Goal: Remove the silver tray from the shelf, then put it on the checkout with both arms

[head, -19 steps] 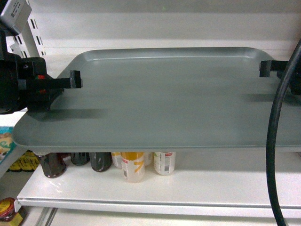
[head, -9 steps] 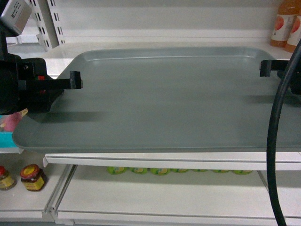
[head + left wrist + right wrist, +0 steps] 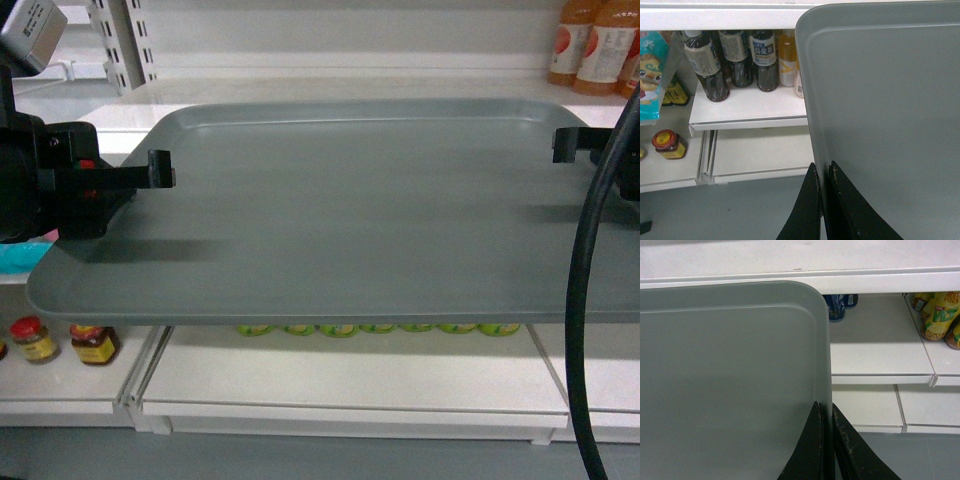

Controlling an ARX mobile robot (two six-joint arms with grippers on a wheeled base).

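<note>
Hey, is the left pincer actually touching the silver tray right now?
Touching. In the left wrist view the left pincer has its jaws closed on either side of the silver tray's rim, with no gap showing.

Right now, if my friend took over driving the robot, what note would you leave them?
Left gripper: jaws shut on the left rim of the large flat dull silver-grey metal tray.
Right gripper: jaws shut on the tray's right rim.
The tray is held about level in the air, in front of the white store shelving with its bottles and jars.
Done: tray is off the shelf.
Left: carry it to the checkout, which is not in view, and set it down with both arms.
</note>
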